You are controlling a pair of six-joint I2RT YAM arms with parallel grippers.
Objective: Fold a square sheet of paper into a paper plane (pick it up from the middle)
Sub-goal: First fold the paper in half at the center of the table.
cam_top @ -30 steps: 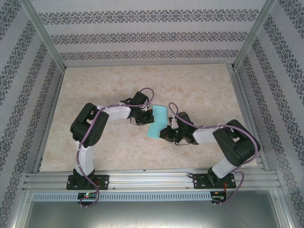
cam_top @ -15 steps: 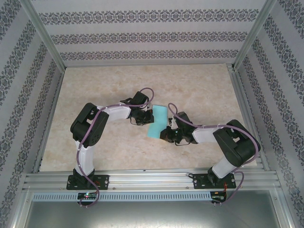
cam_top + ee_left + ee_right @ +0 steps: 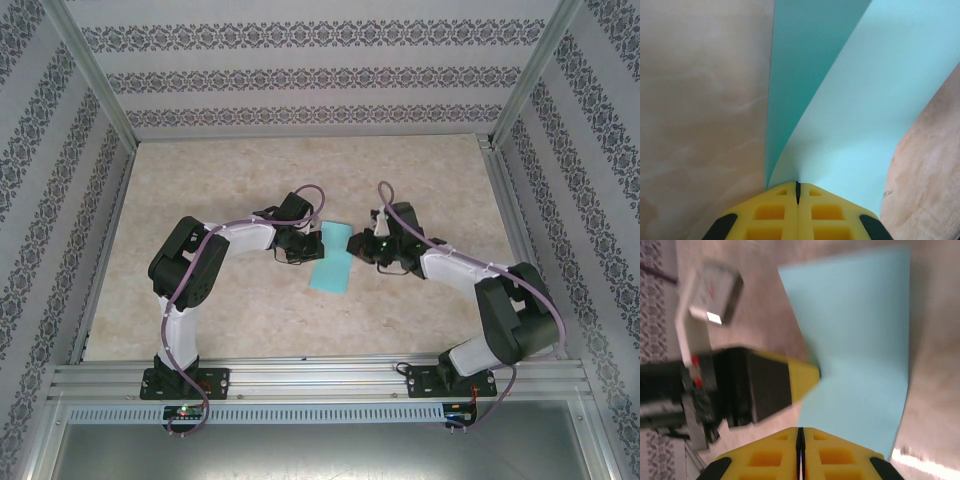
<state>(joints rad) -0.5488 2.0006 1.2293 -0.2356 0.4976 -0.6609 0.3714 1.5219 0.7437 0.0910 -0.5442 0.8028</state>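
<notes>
left claw [image 3: 797,186]: jaws pressed together, clamped on the near edge of the paper sheet [image 3: 860,110]
paper sheet: runs ahead from the left claw in two turquoise layers that part, over the marbled table [image 3: 700,100]
right claw [image 3: 800,430]: jaws together, paper sheet just ahead

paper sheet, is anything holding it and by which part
The left gripper is shut on the square sheet of paper, pinching near the middle of the edge facing that arm. The right gripper is shut, apparently empty.
</notes>
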